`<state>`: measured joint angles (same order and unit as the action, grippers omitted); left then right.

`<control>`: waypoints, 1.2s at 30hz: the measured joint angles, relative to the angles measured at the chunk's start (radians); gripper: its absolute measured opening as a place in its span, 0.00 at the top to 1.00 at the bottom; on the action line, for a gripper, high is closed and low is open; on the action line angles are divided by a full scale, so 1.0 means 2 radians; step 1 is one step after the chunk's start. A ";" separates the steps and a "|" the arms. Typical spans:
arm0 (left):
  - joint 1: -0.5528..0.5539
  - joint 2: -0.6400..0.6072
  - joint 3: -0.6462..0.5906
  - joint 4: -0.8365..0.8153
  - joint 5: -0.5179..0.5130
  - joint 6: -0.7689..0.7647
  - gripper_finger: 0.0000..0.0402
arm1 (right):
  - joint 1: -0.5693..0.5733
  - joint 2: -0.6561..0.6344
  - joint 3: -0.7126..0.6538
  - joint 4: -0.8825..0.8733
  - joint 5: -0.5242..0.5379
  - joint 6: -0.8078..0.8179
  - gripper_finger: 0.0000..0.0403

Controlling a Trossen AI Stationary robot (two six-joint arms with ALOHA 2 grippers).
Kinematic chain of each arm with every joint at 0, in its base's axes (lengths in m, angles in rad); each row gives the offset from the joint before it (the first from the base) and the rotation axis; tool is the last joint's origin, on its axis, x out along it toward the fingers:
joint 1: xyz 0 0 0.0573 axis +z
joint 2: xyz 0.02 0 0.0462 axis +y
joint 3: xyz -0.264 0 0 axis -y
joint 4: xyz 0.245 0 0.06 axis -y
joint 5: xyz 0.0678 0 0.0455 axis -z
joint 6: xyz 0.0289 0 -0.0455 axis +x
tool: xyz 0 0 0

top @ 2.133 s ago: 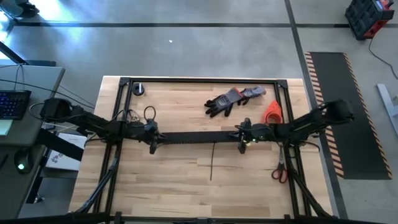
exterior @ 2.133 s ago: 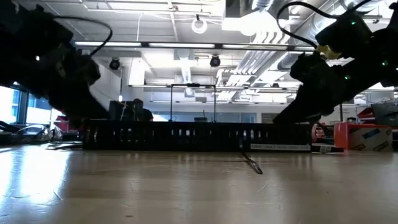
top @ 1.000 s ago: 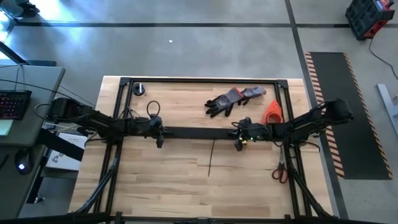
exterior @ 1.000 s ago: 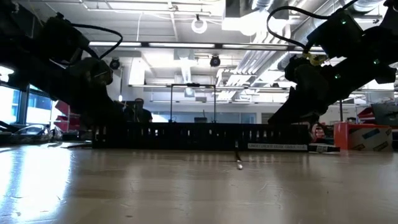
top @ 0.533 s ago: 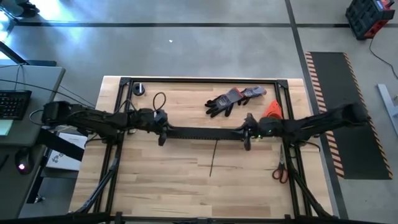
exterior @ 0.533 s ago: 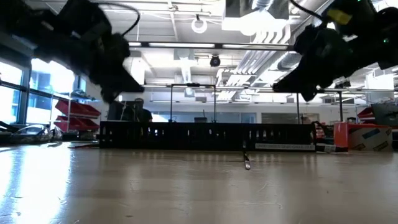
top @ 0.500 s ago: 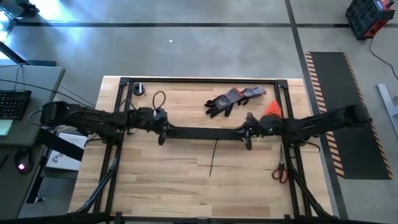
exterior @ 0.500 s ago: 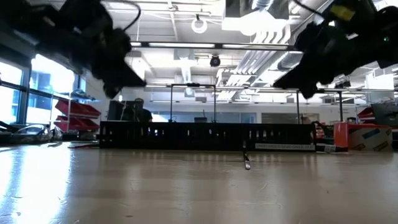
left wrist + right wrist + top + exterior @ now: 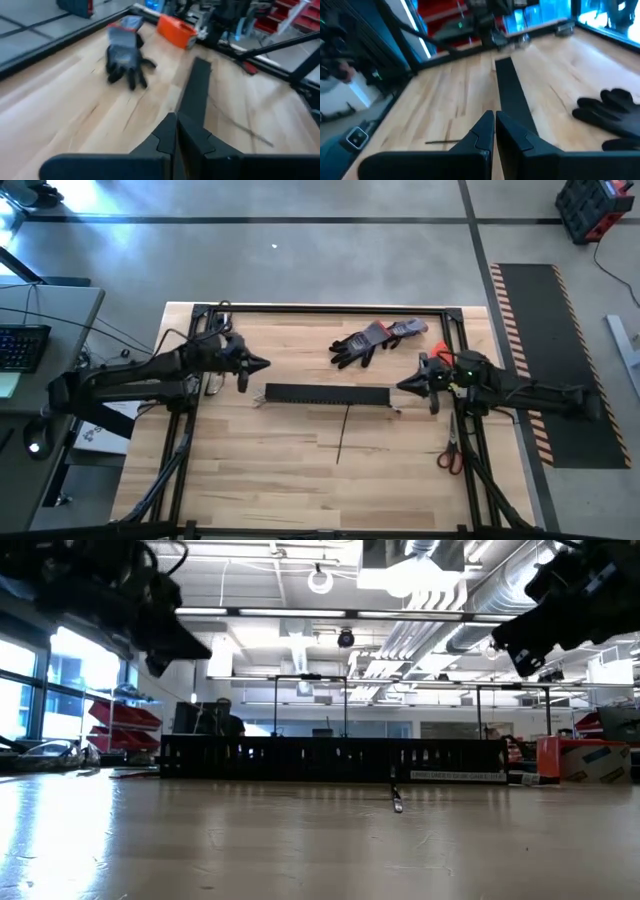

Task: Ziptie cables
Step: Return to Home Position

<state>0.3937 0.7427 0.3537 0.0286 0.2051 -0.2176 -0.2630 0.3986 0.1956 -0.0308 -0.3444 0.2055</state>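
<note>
A long black slotted duct (image 9: 326, 394) lies flat on the table, running left to right, and shows in the low view (image 9: 330, 758) too. The cables are not in view as a bundle. My left gripper (image 9: 264, 365) hovers shut off the duct's left end, on the far side. In its wrist view (image 9: 175, 131) it points along the duct (image 9: 196, 90). My right gripper (image 9: 402, 385) hovers shut just off the duct's right end, looking down the duct (image 9: 512, 100) in its wrist view (image 9: 494, 125). A thin black strip (image 9: 342, 435) lies on the near side of the duct.
Grey and black gloves (image 9: 375, 340) lie beyond the duct, with an orange object (image 9: 440, 358) to their right. Scissors (image 9: 450, 452) rest at the right edge and a small round black object (image 9: 222, 323) sits in the far left corner. A black frame (image 9: 320, 308) borders the table.
Both grippers have come away from the duct's ends, risen and drawn apart, the left one toward the far side and the right one toward the right edge. The duct has stayed flat on the table where it lay.
</note>
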 joint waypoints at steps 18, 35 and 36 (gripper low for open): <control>0.005 -0.246 -0.171 0.001 -0.030 -0.016 1.00 | 0.049 -0.151 -0.093 0.033 0.097 0.026 1.00; 0.004 -0.265 -0.171 -0.005 -0.073 0.015 1.00 | 0.073 -0.124 -0.093 0.031 0.114 0.041 1.00; 0.004 -0.265 -0.171 -0.006 -0.073 0.015 1.00 | 0.073 -0.124 -0.093 0.031 0.114 0.041 1.00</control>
<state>0.4023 0.2131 0.0120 0.0173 0.0592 -0.1884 -0.1169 0.1513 0.0090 0.0311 -0.1162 0.2874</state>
